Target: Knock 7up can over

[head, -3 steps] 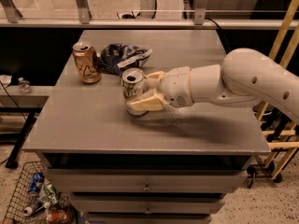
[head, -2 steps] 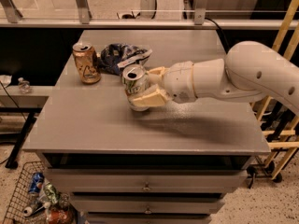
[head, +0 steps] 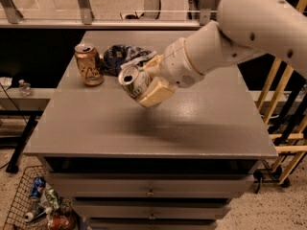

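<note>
The 7up can [head: 133, 82], white and green with a silver top, is held between the cream fingers of my gripper [head: 146, 86]. The can is tilted, its top leaning toward the left and the camera, and it appears lifted off the grey table [head: 144, 123]. My white arm reaches in from the upper right across the table. The gripper is shut on the can.
An orange-brown can [head: 88, 64] stands upright at the table's back left. A dark blue snack bag [head: 121, 57] lies behind the gripper. A wire basket [head: 33, 202] with cans sits on the floor at the lower left. Wooden rails [head: 283, 114] stand at the right.
The gripper has lifted the 7up can off the table and tilted it leftward. The arm has risen and now fills more of the upper right.
</note>
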Robot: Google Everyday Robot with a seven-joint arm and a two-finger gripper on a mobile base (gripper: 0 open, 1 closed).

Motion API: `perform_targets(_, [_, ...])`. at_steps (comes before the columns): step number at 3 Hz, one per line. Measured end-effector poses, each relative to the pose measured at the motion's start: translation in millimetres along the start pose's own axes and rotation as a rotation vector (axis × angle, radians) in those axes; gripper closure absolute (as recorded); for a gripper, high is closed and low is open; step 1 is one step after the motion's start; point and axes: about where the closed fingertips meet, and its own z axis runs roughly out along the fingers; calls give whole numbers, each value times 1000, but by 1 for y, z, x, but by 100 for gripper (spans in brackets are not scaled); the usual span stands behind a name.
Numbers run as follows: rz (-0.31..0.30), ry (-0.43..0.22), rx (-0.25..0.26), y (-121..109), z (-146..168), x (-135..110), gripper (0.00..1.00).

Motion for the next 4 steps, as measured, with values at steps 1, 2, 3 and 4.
perform_targets(1, [-150,214,-186,40,18,-9,100])
perform_targets(2, [-304,411,-371,80,42,-7,100])
perform_targets(3, [-385,618,-470,94,62,10,100])
perform_targets(4, [-386,624,-471,93,60,8,82])
